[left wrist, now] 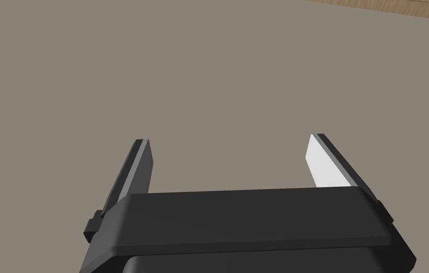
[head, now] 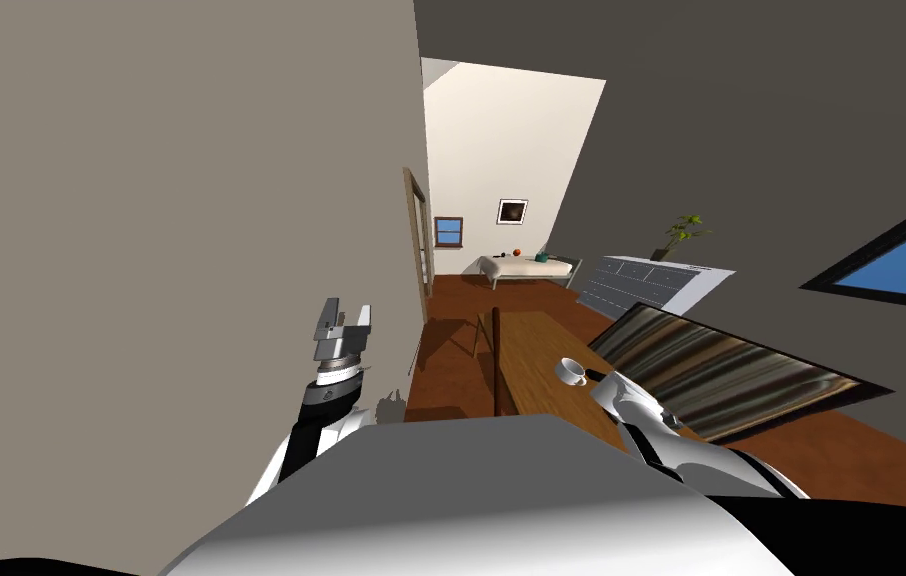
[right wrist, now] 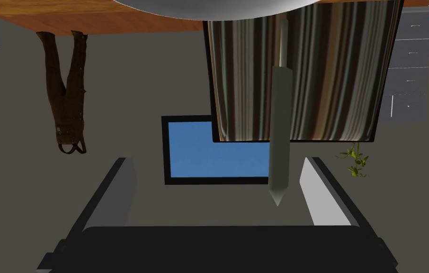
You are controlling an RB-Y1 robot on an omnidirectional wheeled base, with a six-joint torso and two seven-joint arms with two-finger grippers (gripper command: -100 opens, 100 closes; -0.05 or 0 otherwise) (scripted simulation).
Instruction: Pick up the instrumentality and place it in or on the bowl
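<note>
Over the wooden table, the right gripper was the nearer arm, close to the small white bowl, its jaws apart. The left gripper hung by the wall, jaws apart too. The long grey pointed tool stood between the right jaws, lengthwise along them, tip toward the gripper's body, close to one blade, unclamped.

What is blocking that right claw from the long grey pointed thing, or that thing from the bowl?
Nothing visible. The long grey tool sits inside the gap of the open right gripper, touching neither finger. Its thin end reaches a white rounded surface, probably the bowl on the wooden table.
</note>
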